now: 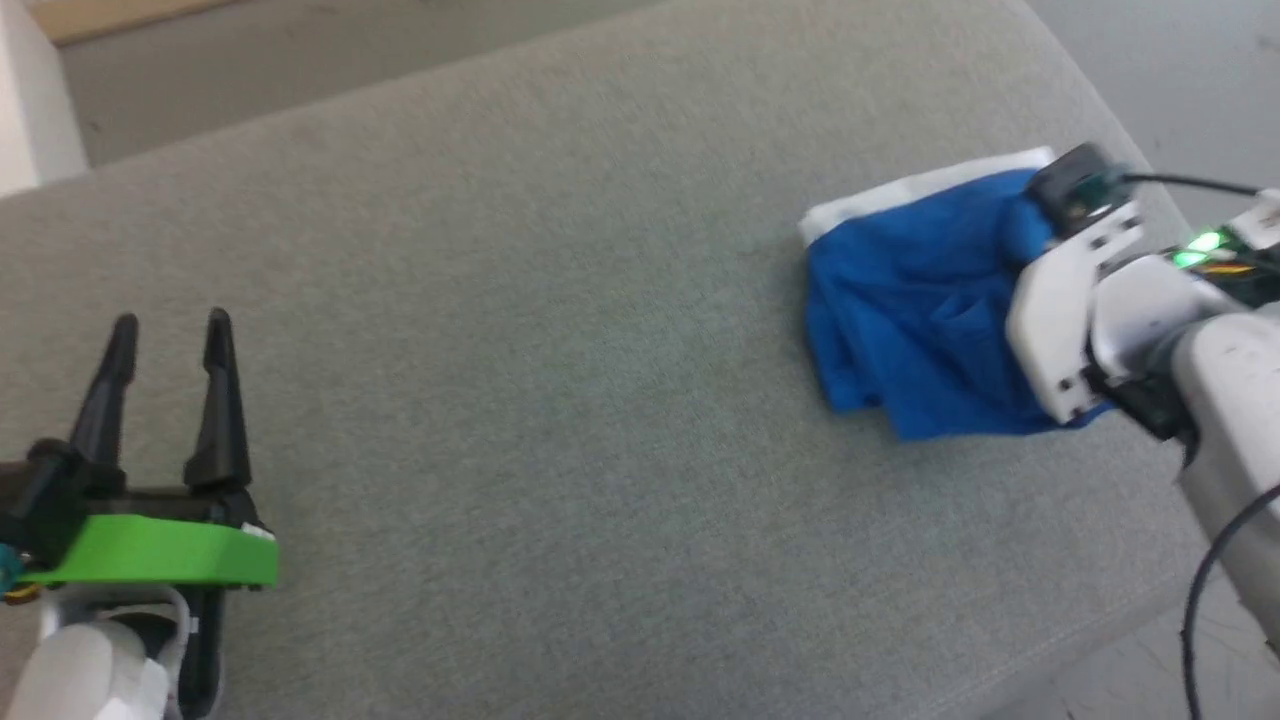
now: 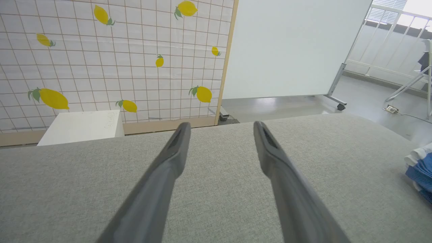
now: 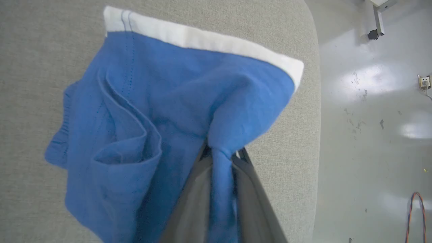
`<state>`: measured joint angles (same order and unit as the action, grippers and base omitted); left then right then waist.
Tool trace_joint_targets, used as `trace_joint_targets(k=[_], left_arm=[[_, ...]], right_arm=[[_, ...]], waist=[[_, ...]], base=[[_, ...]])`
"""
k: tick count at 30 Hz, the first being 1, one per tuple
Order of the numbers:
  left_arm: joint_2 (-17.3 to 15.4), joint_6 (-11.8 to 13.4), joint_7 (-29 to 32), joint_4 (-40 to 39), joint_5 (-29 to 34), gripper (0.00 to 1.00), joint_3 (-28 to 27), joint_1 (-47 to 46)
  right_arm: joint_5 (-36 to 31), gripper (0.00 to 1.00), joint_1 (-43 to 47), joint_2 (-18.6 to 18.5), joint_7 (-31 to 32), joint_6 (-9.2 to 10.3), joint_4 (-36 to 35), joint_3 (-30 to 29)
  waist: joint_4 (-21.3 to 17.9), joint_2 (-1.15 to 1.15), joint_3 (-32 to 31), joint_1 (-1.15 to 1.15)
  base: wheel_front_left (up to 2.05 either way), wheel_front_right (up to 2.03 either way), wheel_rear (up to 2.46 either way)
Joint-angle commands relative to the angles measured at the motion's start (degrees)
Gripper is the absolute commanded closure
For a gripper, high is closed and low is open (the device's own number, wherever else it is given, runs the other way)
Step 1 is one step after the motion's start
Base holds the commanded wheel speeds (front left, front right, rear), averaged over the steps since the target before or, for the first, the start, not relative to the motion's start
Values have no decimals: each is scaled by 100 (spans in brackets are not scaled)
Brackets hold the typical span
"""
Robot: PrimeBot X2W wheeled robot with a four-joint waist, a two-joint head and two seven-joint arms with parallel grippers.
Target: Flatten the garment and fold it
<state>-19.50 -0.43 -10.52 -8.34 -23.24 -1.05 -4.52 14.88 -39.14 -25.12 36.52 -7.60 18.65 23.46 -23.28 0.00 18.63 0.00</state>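
The right jaws are clenching a bunched fold of the blue shorts (image 1: 920, 290), which are lying crumpled near the right edge of the grey padded tabletop (image 1: 550, 400). The left jaws are hanging spread and empty, well apart. Flattening is looking like the step in hand; the next move is calling for opening the right jaws and letting the cloth go

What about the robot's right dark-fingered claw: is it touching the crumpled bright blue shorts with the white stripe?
Touching. The right wrist view shows the right gripper shut on a bunched fold of the bright blue shorts, fabric pinched between its dark fingers.
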Motion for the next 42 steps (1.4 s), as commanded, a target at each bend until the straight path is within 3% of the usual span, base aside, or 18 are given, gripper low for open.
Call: trace_joint_targets(k=[1,6,8,16,17,18,25,30,36,42], left_arm=[[-115,20,61,-100,30,0,-56,-96],[-386,83,265,-512,69,0,-254,-90],[-562,142,388,-787,74,0,-440,-30],[-763,198,595,-1146,36,0,-646,121],[-777,203,611,-1177,31,0,-660,135],[-794,209,637,-1207,32,0,-669,154],[-778,213,682,-1213,23,0,-568,183],[-609,192,522,-977,-1,0,-369,123],[-310,206,182,-472,-32,0,-155,32],[9,291,-135,61,-13,0,-3,-39]], right_arm=[[-83,100,-119,-50,-110,11,92,-177],[-453,100,-207,-170,-364,11,415,-1112],[-814,100,-281,-191,-463,11,580,-1833],[-1528,100,-449,91,-784,11,728,-3032],[-1602,78,-480,131,-878,11,718,-3109],[-1697,0,-512,170,-981,11,717,-3184],[-1915,0,-663,371,-1422,11,722,-3569],[-1714,0,-708,463,-1846,11,442,-3661],[-1127,0,-627,672,-2501,11,-341,-3487],[-459,0,-249,1242,-3120,11,-1262,-3128]], waist=[[-270,0,977,0],[-102,0,1496,0],[-10,0,1768,0],[62,0,1999,0],[63,0,2011,0],[62,0,2020,0],[77,0,1885,0],[173,0,1515,0],[421,0,832,0],[804,0,19,0]], base=[[0,0,0],[0,0,0],[0,0,0],[0,0,0],[0,0,0],[0,0,0],[0,0,0],[0,0,0],[0,0,0],[0,0,0]])
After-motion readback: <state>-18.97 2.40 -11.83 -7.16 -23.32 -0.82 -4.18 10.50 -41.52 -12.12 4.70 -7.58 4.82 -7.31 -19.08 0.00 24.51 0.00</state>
